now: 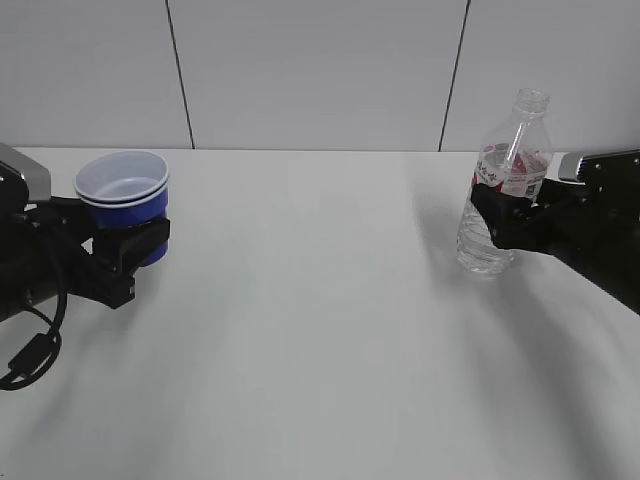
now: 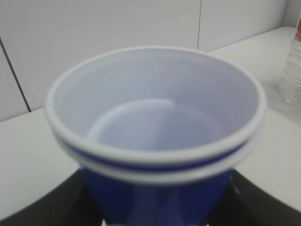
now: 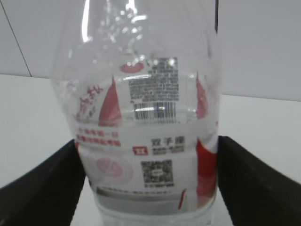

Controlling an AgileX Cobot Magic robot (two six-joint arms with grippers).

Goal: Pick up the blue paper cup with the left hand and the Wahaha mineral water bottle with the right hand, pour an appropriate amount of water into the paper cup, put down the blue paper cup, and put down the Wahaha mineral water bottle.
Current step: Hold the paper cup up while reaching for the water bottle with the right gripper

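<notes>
Cup (image 1: pixel 124 190) sits gripped in the left end effector (image 1: pixel 128 243); right end effector (image 1: pixel 497 222) straddles the bottle (image 1: pixel 504 185), grip uncertain. Pouring apparently remains.

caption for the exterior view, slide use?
Left hand holds blue paper cup; right hand straddles uncapped Wahaha mineral water bottle.

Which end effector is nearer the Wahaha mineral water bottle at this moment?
Right. The right end effector has its fingers on either side of the Wahaha mineral water bottle at the label. The left end effector is across the table, clasping the blue paper cup.
</notes>
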